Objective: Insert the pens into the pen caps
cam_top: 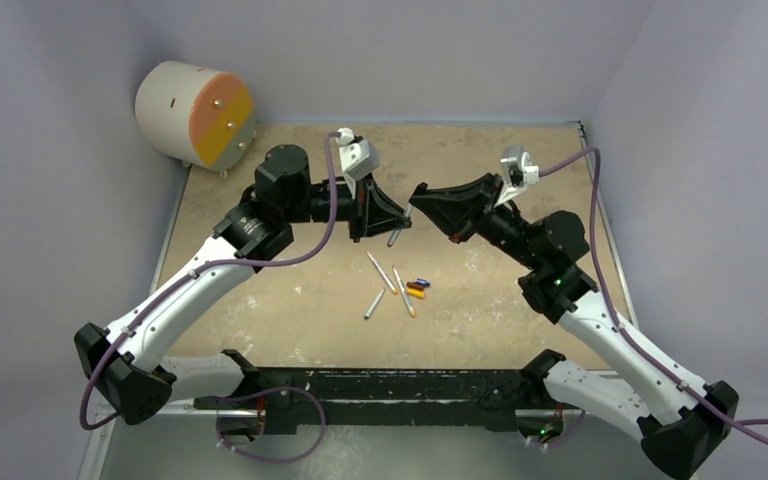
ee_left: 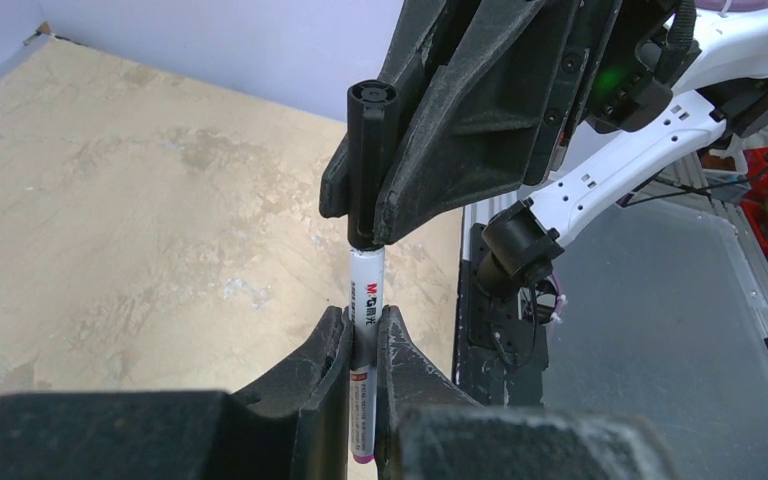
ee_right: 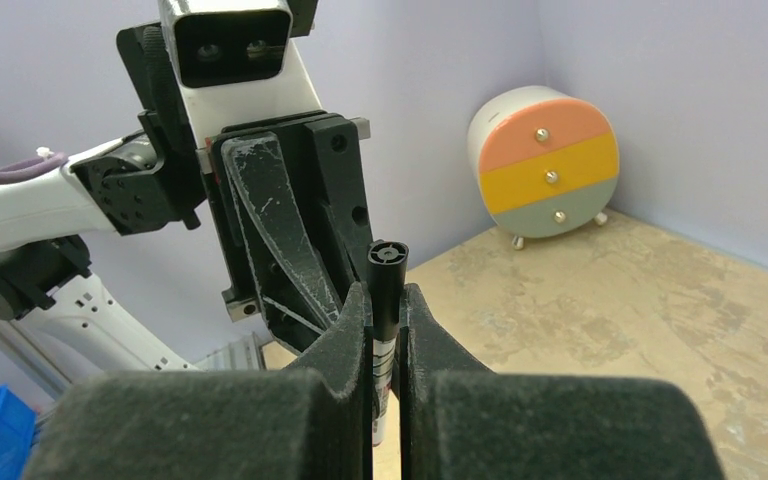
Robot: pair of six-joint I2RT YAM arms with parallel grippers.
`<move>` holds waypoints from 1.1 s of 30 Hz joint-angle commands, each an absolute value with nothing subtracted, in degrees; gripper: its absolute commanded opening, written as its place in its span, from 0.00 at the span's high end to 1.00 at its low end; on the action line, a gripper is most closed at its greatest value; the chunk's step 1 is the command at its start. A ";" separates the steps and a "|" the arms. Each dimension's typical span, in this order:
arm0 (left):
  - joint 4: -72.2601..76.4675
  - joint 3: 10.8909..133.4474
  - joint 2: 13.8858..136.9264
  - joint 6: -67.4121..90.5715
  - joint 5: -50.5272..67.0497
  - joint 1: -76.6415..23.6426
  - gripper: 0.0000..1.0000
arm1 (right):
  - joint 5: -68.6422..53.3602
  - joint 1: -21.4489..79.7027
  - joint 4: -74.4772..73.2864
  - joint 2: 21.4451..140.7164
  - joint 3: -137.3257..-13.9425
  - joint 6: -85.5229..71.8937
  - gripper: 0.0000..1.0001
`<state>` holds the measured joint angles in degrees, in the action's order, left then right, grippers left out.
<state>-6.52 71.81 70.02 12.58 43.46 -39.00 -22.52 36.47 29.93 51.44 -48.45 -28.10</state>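
My left gripper (ee_left: 364, 315) is shut on a white pen (ee_left: 366, 285) with printed lettering and a magenta end. The pen points up into a black pen cap (ee_left: 371, 150), which sits on its upper end. My right gripper (ee_right: 387, 292) is shut on that black cap (ee_right: 388, 275), and the pen's barrel (ee_right: 383, 375) shows below between its fingers. Seen from above, the two grippers (cam_top: 397, 222) (cam_top: 423, 195) meet above the middle of the table. Three more pens (cam_top: 381, 272) (cam_top: 374, 304) (cam_top: 403, 292) lie on the table. Beside them are a blue cap (cam_top: 422, 282), a red-brown cap (cam_top: 414, 287) and a yellow-orange cap (cam_top: 416, 294).
A round cabinet (cam_top: 195, 113) with orange, yellow and grey drawers stands in the back left corner. Lilac walls close the tan table (cam_top: 280, 320) at the back and sides. The black base rail (cam_top: 380, 385) runs along the near edge.
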 commanded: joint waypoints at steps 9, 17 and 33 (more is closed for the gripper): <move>5.06 80.70 69.64 12.22 41.36 -39.08 1.00 | -32.15 36.90 30.77 54.53 -38.32 -33.08 1.00; 7.50 83.45 71.42 12.16 39.56 -39.09 1.00 | -31.47 39.89 36.49 59.80 -34.03 -35.17 1.00; 0.79 80.67 70.44 11.13 46.39 -39.08 1.00 | -21.74 40.30 23.35 49.02 -42.55 -27.06 1.00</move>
<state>-12.88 75.44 73.38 11.90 44.82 -39.20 -18.04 38.04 39.38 49.71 -39.88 -31.57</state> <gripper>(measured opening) 0.066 0.036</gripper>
